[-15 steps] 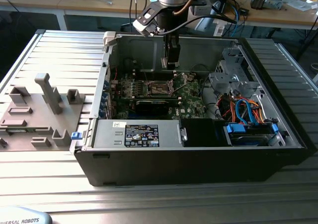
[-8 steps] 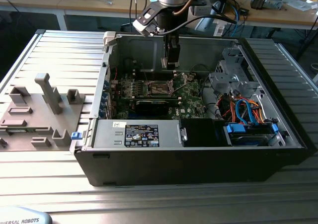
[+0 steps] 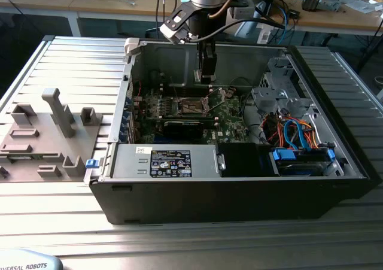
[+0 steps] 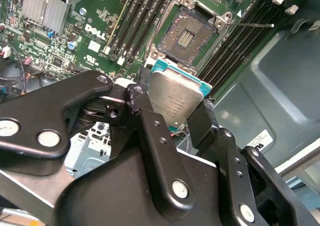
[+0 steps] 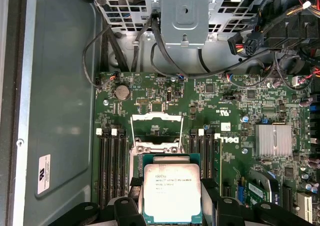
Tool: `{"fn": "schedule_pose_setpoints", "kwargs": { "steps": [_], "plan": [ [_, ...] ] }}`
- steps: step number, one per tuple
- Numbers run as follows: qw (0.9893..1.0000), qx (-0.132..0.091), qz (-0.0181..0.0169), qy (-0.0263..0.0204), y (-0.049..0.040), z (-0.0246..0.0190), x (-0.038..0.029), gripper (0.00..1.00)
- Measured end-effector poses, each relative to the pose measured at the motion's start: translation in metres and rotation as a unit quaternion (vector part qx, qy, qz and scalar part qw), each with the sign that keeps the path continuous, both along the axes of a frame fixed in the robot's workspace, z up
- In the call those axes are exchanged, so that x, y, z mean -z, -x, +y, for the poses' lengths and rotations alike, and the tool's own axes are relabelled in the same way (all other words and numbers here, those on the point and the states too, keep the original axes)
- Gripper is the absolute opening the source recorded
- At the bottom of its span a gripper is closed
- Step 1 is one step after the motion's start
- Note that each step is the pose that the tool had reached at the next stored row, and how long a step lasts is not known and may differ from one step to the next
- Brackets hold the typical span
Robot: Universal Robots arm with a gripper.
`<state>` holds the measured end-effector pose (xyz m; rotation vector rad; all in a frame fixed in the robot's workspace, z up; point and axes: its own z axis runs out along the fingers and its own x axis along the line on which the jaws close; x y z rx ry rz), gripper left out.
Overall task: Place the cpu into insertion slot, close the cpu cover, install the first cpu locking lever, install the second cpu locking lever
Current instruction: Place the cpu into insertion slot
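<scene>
While the gripper [image 4: 170, 108] hangs inside the open computer case [image 3: 239, 192], its 2 black fingers [image 4: 150, 131] are clamped on the cpu [image 4: 175, 98], pinching 2 opposite edges. The chip is held in the air over the green motherboard [image 5: 225, 100], near the insertion slot [image 4: 187, 35] but not in it. The slot is empty, with its contact field bare. The cpu cover [image 5: 156, 120] stands swung up beside the slot, so nothing is closed yet.

My read on handling:
- It looks like a light, stiff, flat plate.
- The metal top looks smooth and probably slippery, so I judge the edges to be the right place to hold it.
- I take the underside contacts and the slot pins to be fragile. I would expect them to tolerate no scraping, tilting or hard pressing.
</scene>
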<state>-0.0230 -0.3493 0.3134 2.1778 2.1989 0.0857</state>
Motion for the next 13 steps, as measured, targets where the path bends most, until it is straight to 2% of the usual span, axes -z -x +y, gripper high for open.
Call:
{"fn": "schedule_pose_setpoints", "kwargs": {
  "steps": [13],
  "plan": [
    [1.0,0.004,0.0,0.0,0.0,0.0,0.0003,0.54]
  ]
}}
